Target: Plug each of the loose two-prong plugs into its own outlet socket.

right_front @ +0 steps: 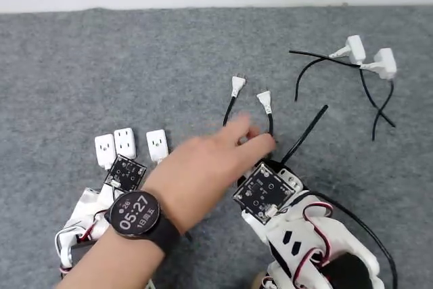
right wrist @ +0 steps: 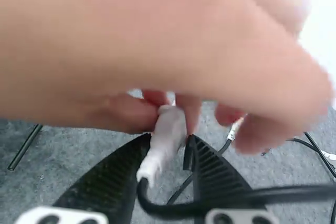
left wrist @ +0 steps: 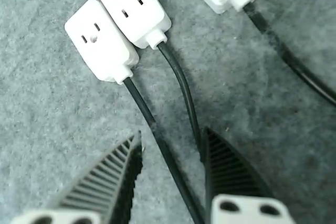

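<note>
One two-prong plug [right wrist: 160,145] lies lengthwise between the right gripper's still open fingers, under a person's hand [right wrist: 157,35]; the left gripper [left wrist: 171,135] gapes just short of the outlet sockets [left wrist: 100,43].

Three white sockets [right_front: 124,142] lie face up in a row near left on the bench [right_front: 203,45], the left two touching. Two white plugs [right_front: 237,86] on black cords lie mid-bench, prongs pointing far. A third plug [right wrist: 157,156] sits between the right claw's [right wrist: 168,139] fingers, pinched by a hand [right wrist: 157,40]. Two white cord ends [right_front: 354,48] lie far right.
</note>
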Tool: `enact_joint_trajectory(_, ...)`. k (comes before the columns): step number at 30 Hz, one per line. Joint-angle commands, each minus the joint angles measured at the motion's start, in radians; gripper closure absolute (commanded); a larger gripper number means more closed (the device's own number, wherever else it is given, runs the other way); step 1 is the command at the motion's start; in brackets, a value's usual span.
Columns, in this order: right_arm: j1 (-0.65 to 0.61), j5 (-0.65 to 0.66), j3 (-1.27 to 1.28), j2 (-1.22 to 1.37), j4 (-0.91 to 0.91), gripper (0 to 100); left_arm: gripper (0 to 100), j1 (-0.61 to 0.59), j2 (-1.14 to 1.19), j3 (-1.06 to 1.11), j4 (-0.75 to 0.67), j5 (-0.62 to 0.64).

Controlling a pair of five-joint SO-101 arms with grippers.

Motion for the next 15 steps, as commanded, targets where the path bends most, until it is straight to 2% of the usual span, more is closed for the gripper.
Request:
enact_joint_trajectory(1, -0.007, -0.006, -0.038, 0.018, 0.001, 89.2, 82, 0.005, -0.012, -0.008, 0.006, -0.009)
enact_joint_trajectory(12, -0.008, -0.009, -0.038, 0.018, 0.001, 90.2, 82, 0.005, -0.012, -0.008, 0.006, -0.009)
enact_joint_trajectory(15, -0.008, -0.006, -0.038, 0.018, -0.005, 98.3, 82, 0.005, -0.012, -0.008, 0.006, -0.009)
